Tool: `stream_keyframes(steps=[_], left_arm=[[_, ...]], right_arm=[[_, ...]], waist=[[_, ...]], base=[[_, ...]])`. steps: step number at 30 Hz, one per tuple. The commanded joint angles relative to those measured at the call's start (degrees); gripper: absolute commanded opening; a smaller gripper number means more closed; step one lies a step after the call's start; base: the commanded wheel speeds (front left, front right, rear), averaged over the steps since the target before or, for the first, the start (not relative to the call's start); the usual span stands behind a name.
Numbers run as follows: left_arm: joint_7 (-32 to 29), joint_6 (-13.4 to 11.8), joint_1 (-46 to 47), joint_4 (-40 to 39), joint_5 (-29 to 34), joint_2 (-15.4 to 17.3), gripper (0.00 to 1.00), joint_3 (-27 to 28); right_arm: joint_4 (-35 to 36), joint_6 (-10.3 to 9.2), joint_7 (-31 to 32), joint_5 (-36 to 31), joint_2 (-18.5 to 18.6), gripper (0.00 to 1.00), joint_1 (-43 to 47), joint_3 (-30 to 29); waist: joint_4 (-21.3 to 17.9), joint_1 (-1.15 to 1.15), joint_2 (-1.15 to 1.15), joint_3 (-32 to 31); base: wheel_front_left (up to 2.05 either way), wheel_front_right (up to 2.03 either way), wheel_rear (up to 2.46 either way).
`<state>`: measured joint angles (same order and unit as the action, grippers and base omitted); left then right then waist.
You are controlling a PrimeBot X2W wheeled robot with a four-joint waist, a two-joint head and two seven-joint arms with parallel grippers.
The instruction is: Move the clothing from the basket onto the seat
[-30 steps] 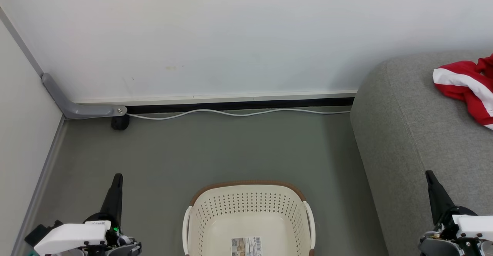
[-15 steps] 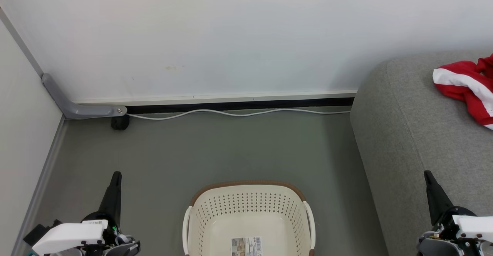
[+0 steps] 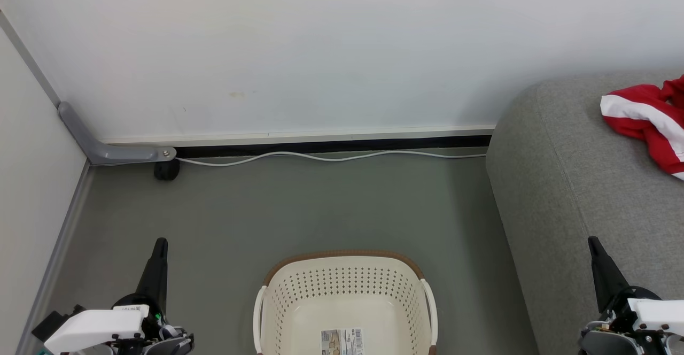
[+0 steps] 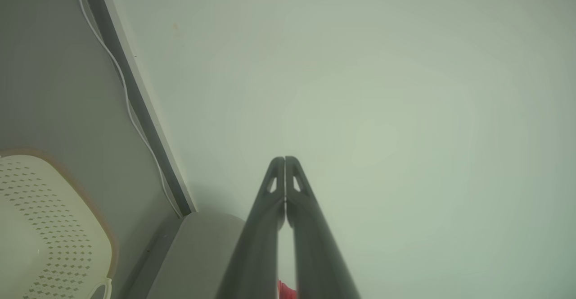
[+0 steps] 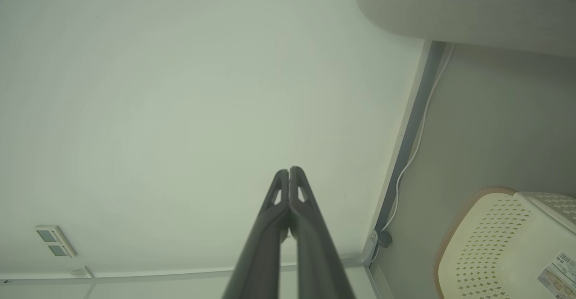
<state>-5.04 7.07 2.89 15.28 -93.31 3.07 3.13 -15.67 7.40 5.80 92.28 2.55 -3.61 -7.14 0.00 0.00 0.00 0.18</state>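
clothing [image 3: 649, 122] was seen as one crumpled red-and-white heap, lying on top of the seat [image 3: 566, 184] at the head view's right edge, where it was cut off. whether one garment or several were bunched there could not be told. the fabric was judged soft, light and limp, and not fragile. it would be expected to sag, trail and unfold when lifted, and a single thin layer might slip from narrow fingers. a raised fold or a thick bunched ridge was judged the best place to be pinched, so that several layers would be caught at once. one basket [image 3: 342, 283] was counted, standing on the floor near the seat, with one paper label [image 3: 342, 341] on its bottom and no clothing on the part of its inside that was shown. one seat was counted, and two grippers. the left gripper [image 3: 160, 244] and the right gripper [image 3: 592, 240] were each shown with fingers pressed together on nothing, one at either side of the basket.
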Motion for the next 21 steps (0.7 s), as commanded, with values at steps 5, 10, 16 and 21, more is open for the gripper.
stream_keyframes(steps=[5, 10, 16, 21], left_arm=[[-0.43, 0.42, 3.19, -1.28, 0.09, 0.74, 0.0, 2.12], [-0.5, 0.42, 3.2, -1.28, 0.16, 0.68, 0.0, 2.21], [-0.57, 0.42, 3.21, -1.27, 0.24, 0.61, 0.0, 2.3], [-0.63, 0.42, 3.21, -1.27, 0.3, 0.56, 0.0, 2.37]], right_arm=[[1.67, 0.09, 0.43, 0.15, 0.59, 0.0, -2.54, 0.94], [1.67, 0.09, 0.46, 0.13, 0.57, 0.0, -2.54, 0.91], [1.66, 0.09, 0.48, 0.1, 0.55, 0.0, -2.54, 0.88], [1.66, 0.09, 0.5, 0.08, 0.53, 0.0, -2.55, 0.85]], waist=[[0.0, 0.0, 0.0, 0.0], [0.0, 0.0, 0.0, 0.0], [0.0, 0.0, 0.0, 0.0], [0.0, 0.0, 0.0, 0.0]], base=[[0.0, 0.0, 0.0], [0.0, 0.0, 0.0], [0.0, 0.0, 0.0], [0.0, 0.0, 0.0]])
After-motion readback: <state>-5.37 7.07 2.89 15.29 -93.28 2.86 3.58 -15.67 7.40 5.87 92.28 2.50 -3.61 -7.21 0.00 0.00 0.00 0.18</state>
